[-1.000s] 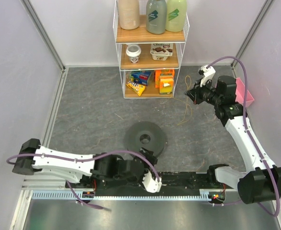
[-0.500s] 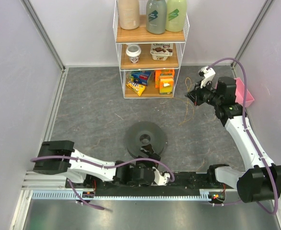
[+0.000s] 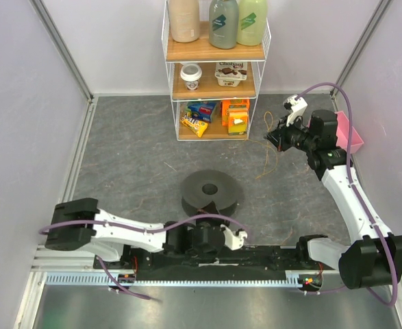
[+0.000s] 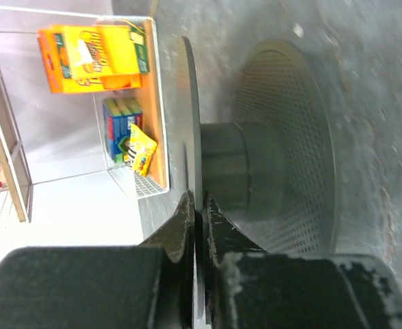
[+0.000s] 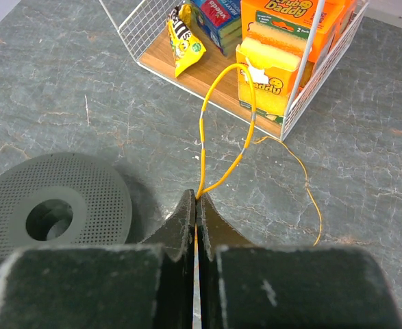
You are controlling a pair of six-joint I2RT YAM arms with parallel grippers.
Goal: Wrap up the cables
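Grey stone-look tabletop, lilac walls, wire rack (image 3: 214, 52) at the far edge.

Left: in the last second the left arm swung in low along the near edge. Its gripper (image 4: 197, 205) went from wide open to clamped. The wrist view shows both fingers pinching the thin rim of the spool's (image 3: 197, 195) upper flange on its near side. The spool has shifted slightly toward the far side and now looks a little tipped. Whether it is off the table, cannot tell.

Right: the right gripper (image 5: 196, 199) has hardly moved. It hangs just right of the rack's lowest shelf, clenched on the yellow wire (image 5: 201, 147). The wire loops up toward the rack, then trails loose over the table, well apart from the spool.

Reading: the spool is now secured and the wire end is in hand. No turn is on the hub yet, so winding can likely begin once wire meets hub.
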